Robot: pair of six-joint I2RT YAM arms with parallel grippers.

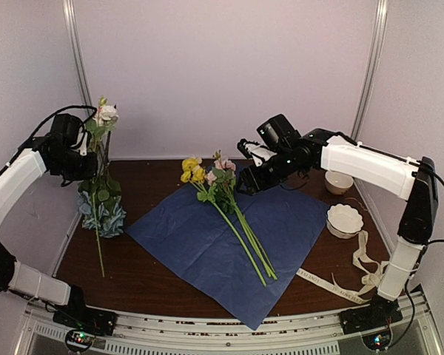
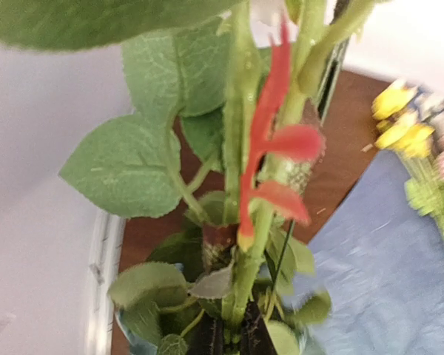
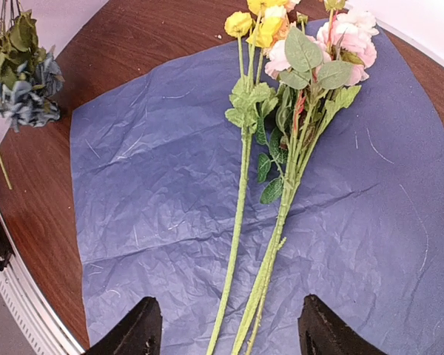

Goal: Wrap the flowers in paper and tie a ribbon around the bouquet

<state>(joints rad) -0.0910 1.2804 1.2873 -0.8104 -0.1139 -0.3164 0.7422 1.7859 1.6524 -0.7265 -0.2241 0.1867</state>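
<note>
Clamping a leafy stem (image 1: 100, 251), the left tool (image 1: 92, 168) hovers; right tool (image 3: 229, 309) gapes above flowers (image 3: 287, 140).

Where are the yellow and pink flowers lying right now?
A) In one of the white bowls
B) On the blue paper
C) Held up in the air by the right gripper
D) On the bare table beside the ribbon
B: the flowers lie flat across the paper, blooms toward the back, while the right gripper hovers open above their stems and holds nothing.
</note>
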